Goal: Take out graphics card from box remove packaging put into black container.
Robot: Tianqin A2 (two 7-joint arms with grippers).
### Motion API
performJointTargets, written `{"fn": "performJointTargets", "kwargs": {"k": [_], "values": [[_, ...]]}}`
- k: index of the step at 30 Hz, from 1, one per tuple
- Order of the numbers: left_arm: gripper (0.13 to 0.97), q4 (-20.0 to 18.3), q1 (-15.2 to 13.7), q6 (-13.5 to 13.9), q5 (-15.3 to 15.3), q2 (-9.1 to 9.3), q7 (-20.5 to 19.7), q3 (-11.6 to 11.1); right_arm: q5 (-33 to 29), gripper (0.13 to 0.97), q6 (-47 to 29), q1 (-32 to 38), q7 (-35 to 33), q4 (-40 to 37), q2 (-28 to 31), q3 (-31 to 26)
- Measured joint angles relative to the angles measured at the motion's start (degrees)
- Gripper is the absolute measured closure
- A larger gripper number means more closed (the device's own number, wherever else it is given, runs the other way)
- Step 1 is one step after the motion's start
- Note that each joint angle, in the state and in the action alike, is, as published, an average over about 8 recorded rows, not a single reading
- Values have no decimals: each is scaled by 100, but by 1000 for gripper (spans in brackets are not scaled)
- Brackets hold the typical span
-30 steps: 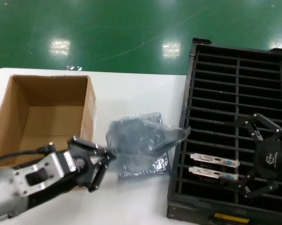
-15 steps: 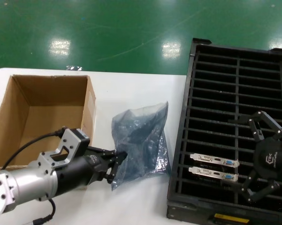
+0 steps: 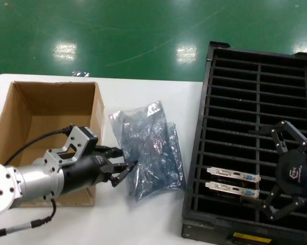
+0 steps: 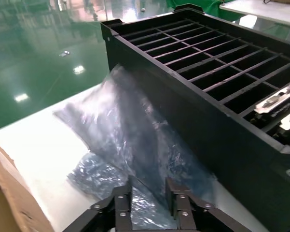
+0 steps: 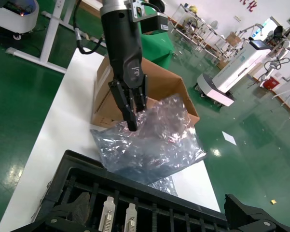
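**Left gripper lets go of the antistatic bag between box and tray**

The left arm reaches in low from the near left, lying across the near right corner of the box, its left gripper pointing right. Its fingers are opening at the near left edge of the packaging, letting go of the crinkled bag partly lifted above a second bag lying flat on the white table. The right gripper hovers over the near right part of the black container, fingers spread wide and holding nothing.

The box looks empty inside. Two graphics cards lie in neighbouring near slots of the black container, silver brackets showing. Whether the packaging holds a card cannot be told.
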Motion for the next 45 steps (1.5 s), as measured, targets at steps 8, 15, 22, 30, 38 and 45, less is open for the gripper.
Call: {"fn": "performJointTargets", "kwargs": {"k": [8,15,22,30,38,45], "values": [[700,-102,-90,-184,125,-321,171,205,0,129,0,0,0,0,0,0],[626,-754,63,-558,912,-674,483,52,0,129,0,0,0,0,0,0],[464,-1735,370,-1331,2066,-662,1289,-336,1,129,5,-3,0,0,-3,1],[287,-1943,590,-1780,1966,-547,1631,-423,38,129,285,-136,57,-3,-143,49],[190,-1830,820,-2186,1289,-458,1805,-377,112,129,845,-402,173,-11,-423,145],[149,-1726,1051,-2590,634,-367,1981,-335,183,129,1383,-661,283,-17,-695,237]]}}
